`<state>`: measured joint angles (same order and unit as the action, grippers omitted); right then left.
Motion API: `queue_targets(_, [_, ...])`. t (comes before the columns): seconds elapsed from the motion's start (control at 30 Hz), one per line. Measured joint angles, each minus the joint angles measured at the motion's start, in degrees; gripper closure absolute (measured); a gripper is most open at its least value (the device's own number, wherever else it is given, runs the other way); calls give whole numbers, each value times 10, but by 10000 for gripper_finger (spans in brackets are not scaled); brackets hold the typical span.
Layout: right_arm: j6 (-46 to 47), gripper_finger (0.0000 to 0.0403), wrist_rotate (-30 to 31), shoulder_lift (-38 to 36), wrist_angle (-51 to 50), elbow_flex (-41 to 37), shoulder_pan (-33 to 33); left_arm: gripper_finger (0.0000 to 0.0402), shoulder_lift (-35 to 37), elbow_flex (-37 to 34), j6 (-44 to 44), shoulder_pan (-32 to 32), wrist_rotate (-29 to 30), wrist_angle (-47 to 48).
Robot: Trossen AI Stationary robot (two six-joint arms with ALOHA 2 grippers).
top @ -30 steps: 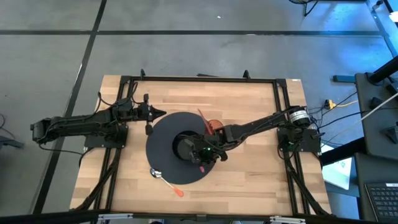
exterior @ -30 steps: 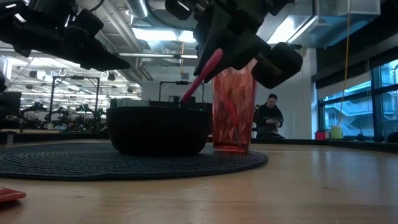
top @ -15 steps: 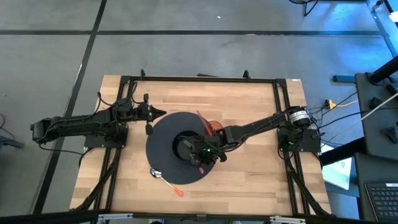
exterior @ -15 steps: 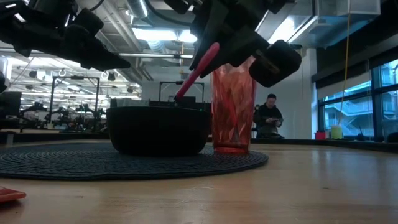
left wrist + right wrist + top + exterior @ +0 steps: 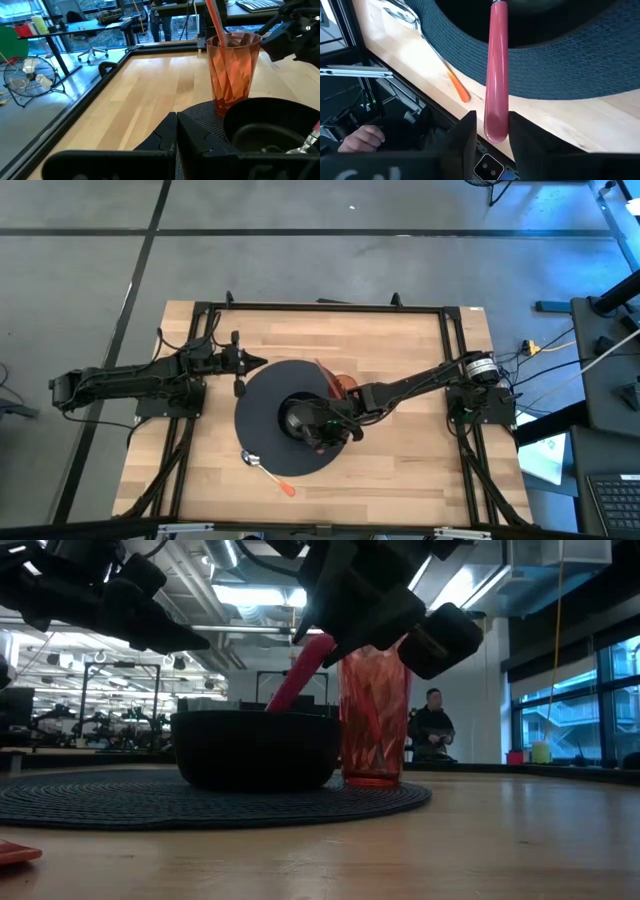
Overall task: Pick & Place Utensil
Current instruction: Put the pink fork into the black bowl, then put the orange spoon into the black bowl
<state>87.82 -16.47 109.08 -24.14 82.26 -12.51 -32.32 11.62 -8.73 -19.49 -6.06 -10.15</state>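
A pink-handled utensil (image 5: 497, 75) leans with its head inside the black bowl (image 5: 295, 418), which stands on the round dark placemat (image 5: 262, 395). Its handle (image 5: 295, 675) slants up out of the bowl to my right gripper (image 5: 492, 132). That gripper hangs over the bowl's near right side, open, with a finger on either side of the handle's free end. My left gripper (image 5: 240, 362) waits shut at the placemat's left edge. A red cup (image 5: 343, 385) holding an orange stick stands on the placemat just right of the bowl. My right gripper has the handle's free end (image 5: 496, 127) between its two fingers, which slant down from the table's right. The handle lies against one finger (image 5: 520, 132), and a strip of table shows between it and the other finger (image 5: 465, 132). The utensil's head rests in the bowl.
A spoon with an orange handle (image 5: 268, 470) lies on the wood just off the placemat's near edge. The red cup (image 5: 375, 710) stands close behind my right gripper. A person's hand (image 5: 362, 135) shows below the table's near edge, and a person (image 5: 432, 725) stands in the room beyond.
The pink utensil has tipped. Its handle has sunk and swung toward the bowl, now leaning flatter with its head lower inside the bowl. My right gripper has stayed over the bowl.
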Motion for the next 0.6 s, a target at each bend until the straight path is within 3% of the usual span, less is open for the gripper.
queue_targets(0.27, [-17,291,0,0,9,35,-7,398,0,0,1,0,0,0])
queue_targets(0.6, [-51,291,15,0,-112,116,-37,398,0,0,5,0,0,3])
